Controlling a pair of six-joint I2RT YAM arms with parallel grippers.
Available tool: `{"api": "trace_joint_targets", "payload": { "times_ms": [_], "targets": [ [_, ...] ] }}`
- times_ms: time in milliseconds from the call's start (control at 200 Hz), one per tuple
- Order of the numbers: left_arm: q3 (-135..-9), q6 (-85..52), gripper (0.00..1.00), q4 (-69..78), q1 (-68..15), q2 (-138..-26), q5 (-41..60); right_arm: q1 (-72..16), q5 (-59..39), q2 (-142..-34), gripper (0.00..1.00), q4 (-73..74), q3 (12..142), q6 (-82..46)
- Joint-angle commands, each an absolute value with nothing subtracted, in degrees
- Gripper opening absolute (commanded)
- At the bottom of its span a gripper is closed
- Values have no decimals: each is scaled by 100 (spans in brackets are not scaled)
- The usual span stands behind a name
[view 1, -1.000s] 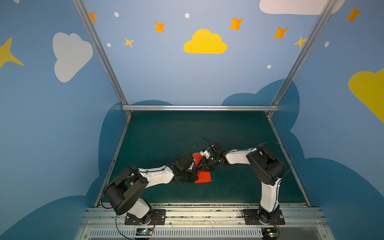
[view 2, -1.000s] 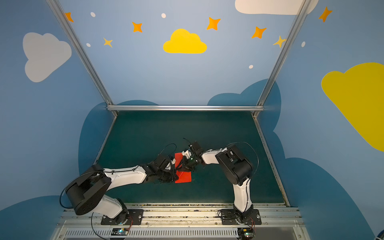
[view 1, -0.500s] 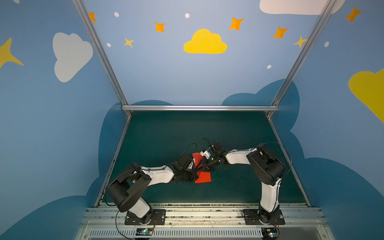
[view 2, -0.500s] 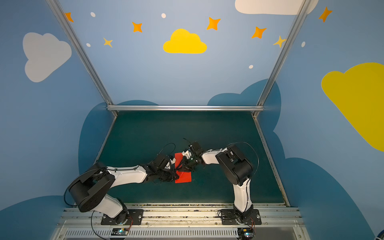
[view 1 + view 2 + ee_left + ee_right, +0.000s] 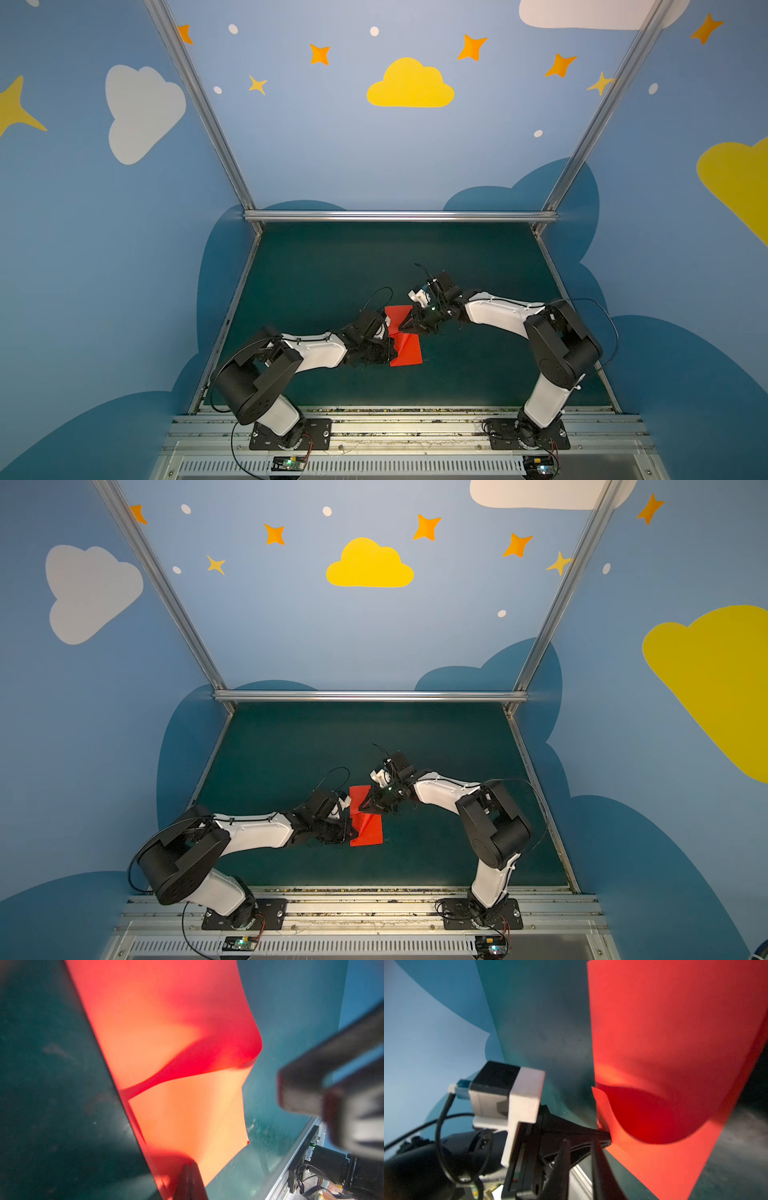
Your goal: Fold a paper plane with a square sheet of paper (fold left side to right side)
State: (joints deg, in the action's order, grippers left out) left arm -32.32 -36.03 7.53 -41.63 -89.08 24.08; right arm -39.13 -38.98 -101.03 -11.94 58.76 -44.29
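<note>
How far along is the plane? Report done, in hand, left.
Done: the square sheet of paper looks doubled over, left side onto right, narrow in both top views. In hand: the top layer bulges uncreased; left jaws shut on its left edge, right jaws slightly open by the raised flap. Left: flatten this crease, then every nose and wing fold; no dart shape yet.

A robot test booth in a lab, playfully decorated: blue walls [image 5: 374, 166] painted with clouds [image 5: 409, 85] and stars [image 5: 471, 46], held in a bare aluminium frame [image 5: 399, 215]. Two robot arms [image 5: 316, 353] are bolted to a metal rail [image 5: 415, 428] at the edge of a dark green surface [image 5: 332, 266], with their cables exposed.
</note>
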Motion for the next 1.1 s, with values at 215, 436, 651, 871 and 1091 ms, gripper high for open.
{"api": "trace_joint_targets", "payload": {
  "times_ms": [215, 436, 651, 871, 1091],
  "targets": [
    [-3067, -3547, 4, 338, -4182, -9042, 2249, -4321, -3603, -10218, 0, -1386, 5625, -4298],
    [-3060, -3549, 4, 338, -4183, -9041, 2268, -4464, -3589, -10436, 0, -1257, 5660, -4356],
    [-3057, -3544, 4, 338, -4181, -9042, 2267, -4461, -3542, -10628, 0, -1179, 5599, -4359],
    [-3041, -3543, 4, 349, -4184, -9039, 2270, -4379, -3483, -10863, 0, -1055, 5470, -4334],
    [-3032, -3533, 4, 343, -4185, -9031, 2294, -4043, -3384, -10916, 0, -993, 5172, -4224]
  ]
}}
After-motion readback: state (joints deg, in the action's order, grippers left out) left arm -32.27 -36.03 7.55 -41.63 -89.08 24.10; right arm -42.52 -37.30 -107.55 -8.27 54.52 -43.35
